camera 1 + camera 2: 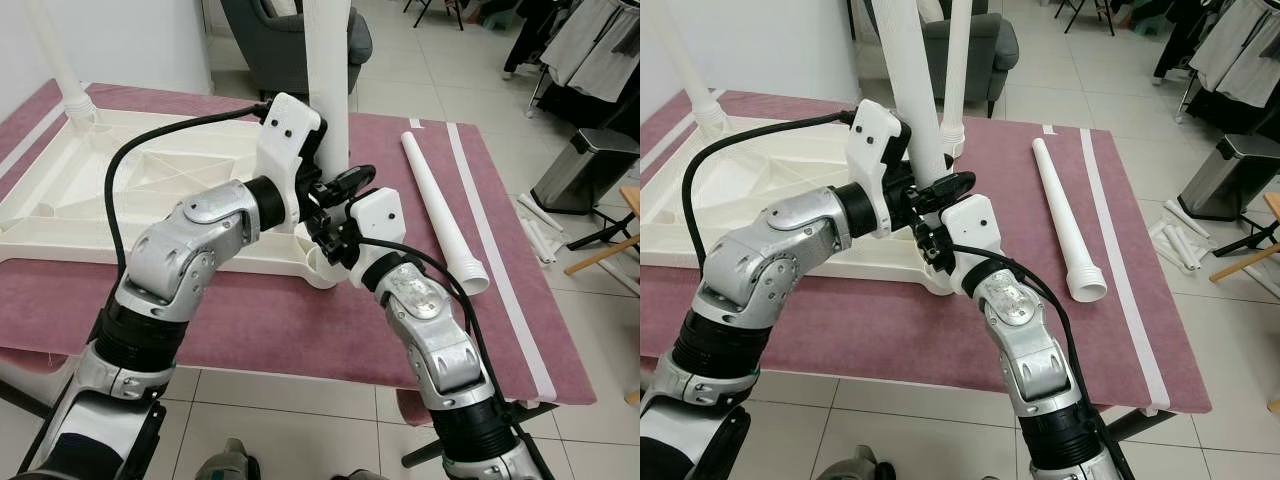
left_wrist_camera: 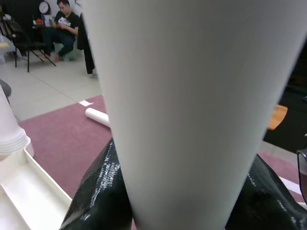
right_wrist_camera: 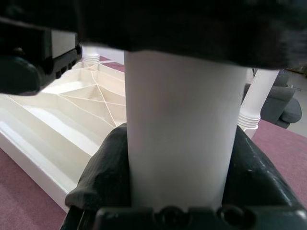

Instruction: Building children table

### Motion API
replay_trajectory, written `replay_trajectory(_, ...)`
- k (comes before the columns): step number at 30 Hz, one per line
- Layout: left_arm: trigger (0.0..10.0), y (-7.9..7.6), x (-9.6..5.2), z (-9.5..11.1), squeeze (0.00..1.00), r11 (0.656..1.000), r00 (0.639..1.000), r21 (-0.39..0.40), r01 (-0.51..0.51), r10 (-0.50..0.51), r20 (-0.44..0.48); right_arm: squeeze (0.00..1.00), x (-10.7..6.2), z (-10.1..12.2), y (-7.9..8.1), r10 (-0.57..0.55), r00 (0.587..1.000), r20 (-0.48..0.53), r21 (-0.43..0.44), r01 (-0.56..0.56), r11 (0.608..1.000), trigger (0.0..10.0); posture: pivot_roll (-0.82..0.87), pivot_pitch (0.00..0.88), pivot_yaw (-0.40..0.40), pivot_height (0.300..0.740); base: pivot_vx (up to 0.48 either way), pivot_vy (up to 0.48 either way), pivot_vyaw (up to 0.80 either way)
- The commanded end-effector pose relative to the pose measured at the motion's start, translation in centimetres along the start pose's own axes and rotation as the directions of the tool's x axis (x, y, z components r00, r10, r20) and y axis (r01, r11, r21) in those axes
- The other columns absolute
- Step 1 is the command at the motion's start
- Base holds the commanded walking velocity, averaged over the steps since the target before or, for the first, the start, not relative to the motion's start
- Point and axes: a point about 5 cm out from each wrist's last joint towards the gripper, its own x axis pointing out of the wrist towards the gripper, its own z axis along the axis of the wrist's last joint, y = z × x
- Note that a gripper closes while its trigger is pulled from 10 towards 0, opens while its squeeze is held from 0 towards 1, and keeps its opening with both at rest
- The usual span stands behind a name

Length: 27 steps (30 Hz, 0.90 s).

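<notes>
Already the upturned tabletop (image 1: pixel 150 190) on the maroon desk (image 1: pixel 300 330) carries legs at its far corners. Both grippers, left (image 1: pixel 335 185) and right (image 1: pixel 335 240), clamp their fingers around the near-right leg (image 1: pixel 915 90) standing in its socket; a spare leg (image 1: pixel 440 205) lies right. The socket joint is hidden.

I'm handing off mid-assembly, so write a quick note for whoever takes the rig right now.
Left pincer: shut on the upright leg, above the right one.
Right pincer: shut on the same leg just above its corner socket.
Tabletop: upside down on the purple mat.
Done: two other legs already stand in far sockets.
Left: whether the held leg is fully seated can't be seen; then fit the loose leg lying on the mat to the right.
</notes>
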Motion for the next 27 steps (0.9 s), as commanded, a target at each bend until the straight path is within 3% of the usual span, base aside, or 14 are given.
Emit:
replay_trajectory(1, 10.0, -0.9, 0.1, 0.7, 0.48, 0.994, 0.995, 0.06, 0.087, -0.089, 0.035, 0.0, 0.0, -0.5, 0.2, 0.016, 0.999, -0.03, 0.018, -0.015, 1.0, 0.0, 0.12, 0.0, -0.007, 0.74, 0.0, 0.0, 0.0)
replay_trajectory(2, 10.0, -1.0, 0.2, 0.5, 1.0, 0.994, 0.994, 0.051, 0.099, -0.101, 0.037, 0.0, 0.1, -0.4, 0.2, 0.013, 1.0, -0.024, 0.027, -0.013, 1.0, 0.0, 0.12, 0.0, -0.008, 0.74, 0.0, 0.0, 0.0)
replay_trajectory(7, 10.0, -1.2, 0.0, 0.7, 1.0, 0.994, 0.992, 0.005, 0.112, -0.112, 0.061, 0.0, 0.2, 0.2, -0.2, -0.016, 1.0, 0.001, 0.056, 0.016, 0.998, 0.0, 0.12, 0.0, -0.008, 0.74, 0.0, 0.0, 0.0)
replay_trajectory(8, 10.0, -1.1, -0.4, 1.0, 0.0, 0.992, 0.989, -0.038, 0.119, -0.115, 0.095, 0.0, 0.3, 0.4, -0.5, -0.036, 0.999, 0.008, 0.071, 0.035, 0.997, 0.0, 0.12, 0.0, -0.005, 0.74, 0.0, 0.0, 0.0)
replay_trajectory(10, 10.0, -1.1, -0.4, 1.0, 0.0, 0.992, 0.989, -0.038, 0.119, -0.115, 0.095, 0.0, 0.3, 0.4, -0.5, -0.036, 0.999, 0.008, 0.071, 0.035, 0.997, 0.0, 0.12, 0.0, -0.005, 0.74, 0.0, 0.0, 0.0)
replay_trajectory(11, 10.0, -1.0, -0.7, 1.5, 0.0, 0.986, 0.984, -0.102, 0.13, -0.116, 0.135, 0.0, 0.3, 0.6, -0.8, -0.053, 0.999, 0.012, 0.083, 0.052, 0.995, 0.0, 0.12, 0.0, -0.005, 0.74, 0.0, 0.0, 0.0)
replay_trajectory(12, 10.0, -1.0, -0.7, 1.5, 0.0, 0.986, 0.984, -0.102, 0.13, -0.116, 0.135, 0.0, 0.3, 0.6, -0.8, -0.053, 0.999, 0.012, 0.083, 0.052, 0.995, 0.0, 0.12, 0.0, -0.005, 0.74, 0.0, 0.0, 0.0)
replay_trajectory(13, 10.0, -0.9, -1.3, 1.9, 0.0, 0.974, 0.974, -0.156, 0.164, -0.135, 0.181, 0.0, 0.3, 0.9, -1.2, -0.075, 0.997, 0.019, 0.094, 0.073, 0.993, 4.7, 0.12, 0.0, -0.003, 0.74, 0.0, 0.0, 0.0)
replay_trajectory(14, 10.0, -0.9, -1.3, 1.9, 0.0, 0.974, 0.974, -0.156, 0.164, -0.135, 0.181, 0.0, 0.3, 0.9, -1.2, -0.075, 0.997, 0.019, 0.094, 0.073, 0.993, 4.7, 0.12, 0.0, -0.003, 0.74, 0.0, 0.0, 0.0)
replay_trajectory(15, 10.0, -0.8, -2.1, 2.1, 0.0, 0.958, 0.962, -0.2, 0.206, -0.161, 0.22, 0.0, 0.4, 1.1, -1.7, -0.097, 0.995, 0.024, 0.106, 0.094, 0.99, 10.0, 0.11, 0.0, -0.003, 0.74, 0.0, 0.0, 0.0)
replay_trajectory(20, 10.0, -0.4, -4.3, 2.0, 0.0, 0.932, 0.942, -0.242, 0.271, -0.205, 0.265, 0.0, 0.3, 1.5, -2.8, -0.143, 0.989, 0.035, 0.131, 0.137, 0.982, 10.0, 0.12, 0.0, -0.005, 0.74, 0.0, 0.0, 0.0)
replay_trajectory(27, 10.0, 2.2, -5.4, 2.1, 0.0, 0.939, 0.953, -0.32, 0.128, -0.027, 0.302, 0.0, -0.1, 1.4, -3.6, -0.162, 0.986, 0.03, 0.126, 0.157, 0.979, 10.0, 0.12, 0.0, -0.009, 0.74, 0.0, 0.0, 0.0)
